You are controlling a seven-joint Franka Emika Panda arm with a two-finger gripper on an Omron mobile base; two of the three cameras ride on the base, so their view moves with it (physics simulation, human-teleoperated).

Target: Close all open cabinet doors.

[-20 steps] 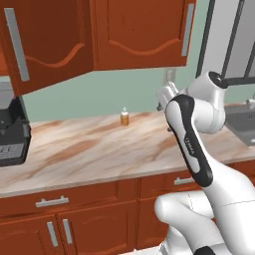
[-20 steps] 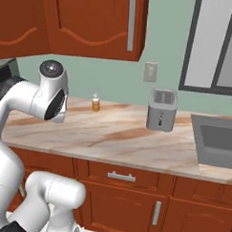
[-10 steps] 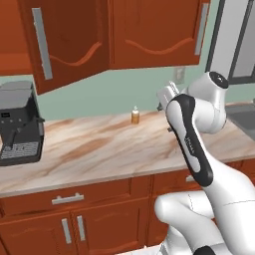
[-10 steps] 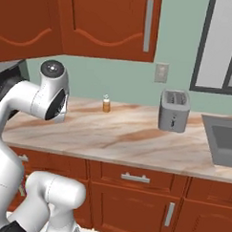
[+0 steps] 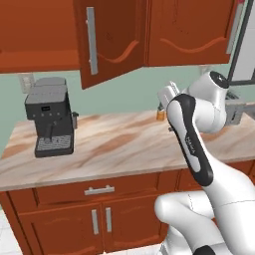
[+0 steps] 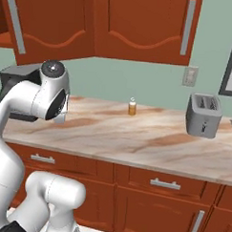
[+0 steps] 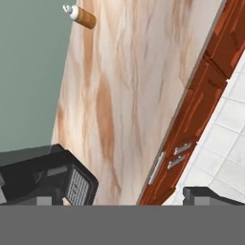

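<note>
The desk (image 5: 114, 144) is a long beige-and-brown marbled stone slab running along the green wall. A black and grey espresso machine (image 5: 49, 117) stands upright at its left end. A small amber bottle with a white cap (image 6: 132, 107) stands near the wall, mid-desk. A silver two-slot toaster (image 6: 204, 115) stands to the bottle's right, well apart from it.

Wall-cabinet doors: two, namely one ajar door (image 5: 110, 40) (silver bar handle) and one shut door (image 6: 142, 26) (image 6: 52, 24).
Coffee machine (image 5: 49, 117): one.
Bottle (image 6: 132, 107): one.
Toaster (image 6: 204, 115): one.
Drawers (image 6: 163, 183): two in the right base view.
Wall sockets (image 6: 189, 76): two.
</note>
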